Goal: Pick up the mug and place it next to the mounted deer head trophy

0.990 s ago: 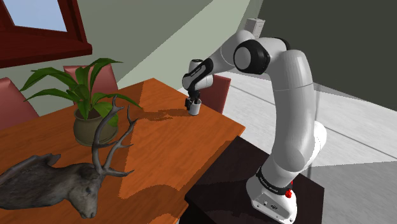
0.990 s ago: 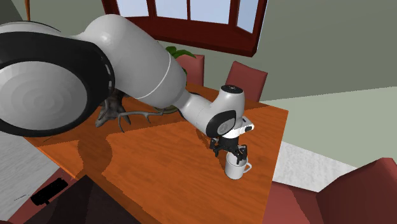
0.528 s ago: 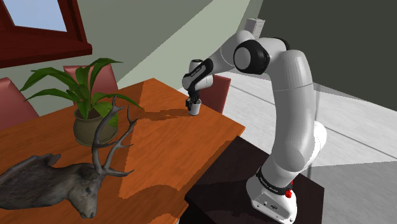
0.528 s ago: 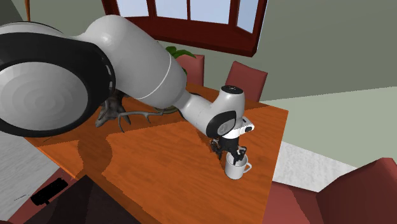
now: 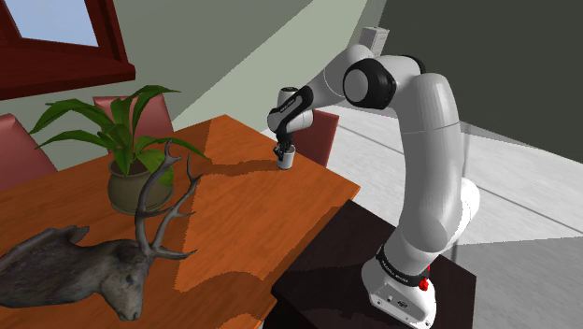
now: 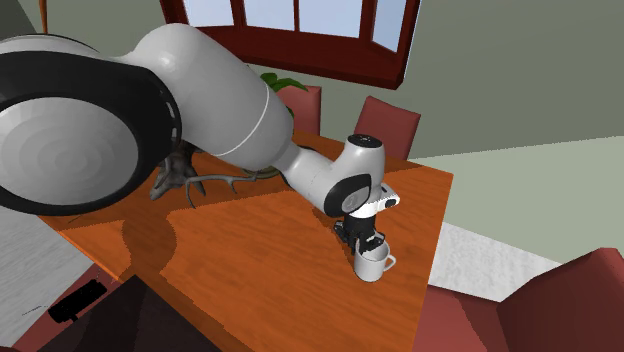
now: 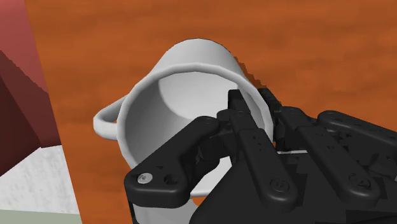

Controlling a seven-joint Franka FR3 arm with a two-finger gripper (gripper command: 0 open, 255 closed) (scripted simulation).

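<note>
One white mug [image 7: 191,70], fingers [image 7: 243,130] clamping rim; one deer head [image 5: 79,268].

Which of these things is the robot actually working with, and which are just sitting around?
In the job: mug, claw, deer head, table.
Just lying about: plant, chairs, window.

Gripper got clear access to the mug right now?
Looks like yes: the gripper sits at the rim of the mug, opposite its handle, one finger inside, one outside, clasping the wall.
</note>
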